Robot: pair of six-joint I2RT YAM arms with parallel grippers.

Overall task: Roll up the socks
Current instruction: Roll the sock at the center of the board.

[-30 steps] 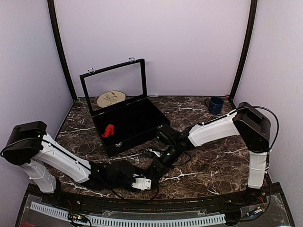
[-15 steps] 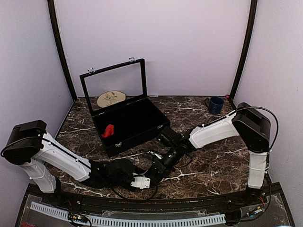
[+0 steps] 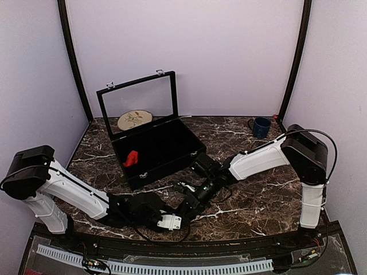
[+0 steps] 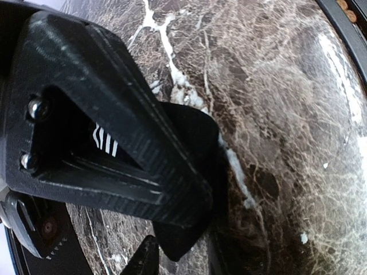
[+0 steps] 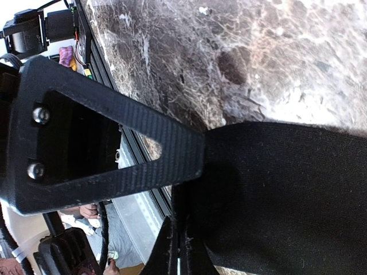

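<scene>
Two claws at a black striped sock [image 5: 287, 189] on the marble worktop [image 4: 275, 114].
The right claw [image 5: 186, 195] clamps its fabric; the left claw [image 4: 172, 235] straddles it, grip unclear.

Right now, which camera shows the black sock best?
The right wrist view: the black sock fills its lower right, pinched in the right gripper. The left wrist shows only a corner; from above, the arms hide it.

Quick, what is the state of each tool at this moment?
Left tool: at the black sock; open or closed cannot be told.
Right tool: closed, holding the black sock.
</scene>
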